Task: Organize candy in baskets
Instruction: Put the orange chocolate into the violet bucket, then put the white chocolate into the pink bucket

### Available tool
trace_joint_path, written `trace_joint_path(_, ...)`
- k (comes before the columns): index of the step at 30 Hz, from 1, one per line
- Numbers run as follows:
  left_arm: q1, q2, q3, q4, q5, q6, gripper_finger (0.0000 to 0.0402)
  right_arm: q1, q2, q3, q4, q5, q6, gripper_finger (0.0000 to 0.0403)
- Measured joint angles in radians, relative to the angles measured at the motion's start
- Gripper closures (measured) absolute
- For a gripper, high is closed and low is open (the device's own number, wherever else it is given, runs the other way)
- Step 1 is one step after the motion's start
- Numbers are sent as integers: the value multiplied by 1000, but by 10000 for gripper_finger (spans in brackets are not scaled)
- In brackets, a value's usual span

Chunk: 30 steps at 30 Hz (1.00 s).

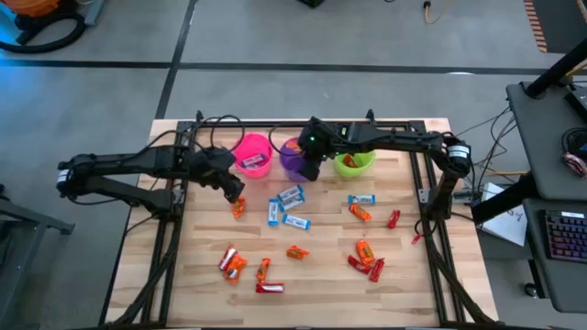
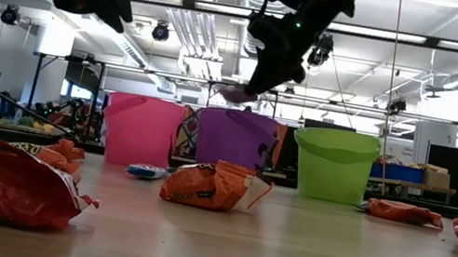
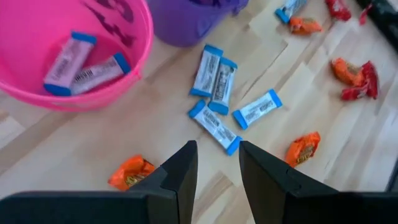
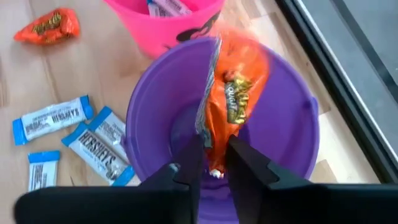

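Wooden table point(image 1: 321, 275): scattered candy point(image 1: 293, 223) beside pink bucket point(image 1: 252, 154).

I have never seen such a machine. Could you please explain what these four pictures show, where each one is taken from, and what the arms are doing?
This is a robot with two dark arms at a wooden table. One picture looks straight down from above, one looks level across the table top, and two come from cameras on the arms' wrists.

Three small buckets stand in a row: a pink bucket, a purple bucket and a green bucket. Wrapped candies in blue-and-white, orange and red lie scattered on the table.

The right gripper is over the purple bucket with an orange candy between its fingers. The left gripper is open and empty above the table, near the blue candies. Two blue candies already lie in the pink bucket.
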Motion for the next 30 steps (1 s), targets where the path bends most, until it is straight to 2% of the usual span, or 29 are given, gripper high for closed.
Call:
trace_joint_path(4,0,35,0,9,46,-31,299,0,-1,0,-16,0,7,298)
trace_joint_path(11,0,75,2,12,51,-72,299,-4,-24,0,-48,-35,12,253)
trace_joint_path(22,-27,148,4,19,54,-229,299,-29,-166,-1,-102,-148,70,252)
trace_joint_path(30,-67,236,4,51,81,-316,299,-36,-276,-1,-102,-174,85,245)
